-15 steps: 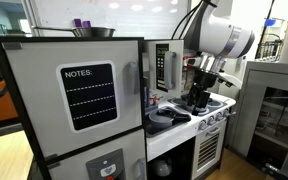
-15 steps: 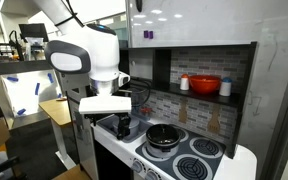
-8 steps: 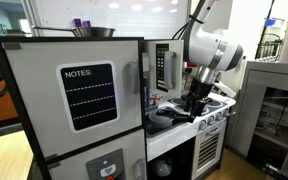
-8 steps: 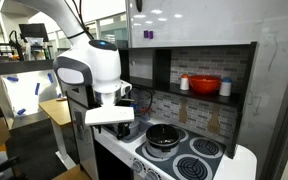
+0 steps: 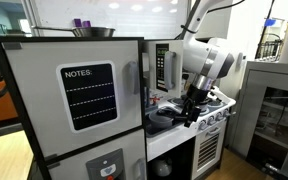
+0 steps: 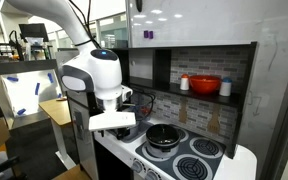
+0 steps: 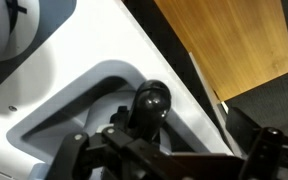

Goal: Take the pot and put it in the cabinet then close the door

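Your biggest item is the 1 large grey unit [image 5: 74,100], and its 1 black board [image 5: 88,97] carries the only readable writing, "NOTES:", above rows of dashed lines. On its top sits 1 shiny steel pan [image 5: 92,32].

Next is your 1 white arm [image 6: 92,72], bent down over the toy kitchen's counter. Its gripper [image 5: 192,108] is spread wide and holds nothing. In the wrist view the 2 dark fingers [image 7: 72,150] stand far apart over a grey sink with the dark round end of 1 pan's handle.

The 1 cabinet [image 6: 141,65] shows dark inside, up beside the arm. Its 1 door [image 5: 162,68], with the striped window panel, stands swung open.

Below, the white stove top [image 6: 224,160] shows 3 bare burner rings [image 6: 206,148]. The 1 pot [image 6: 164,134] sits on that stove top, just beside the gripper and apart from it, not in the cabinet.

On the shelf you have 1 red bowl [image 6: 205,85] between 2 small white shakers [image 6: 184,84].
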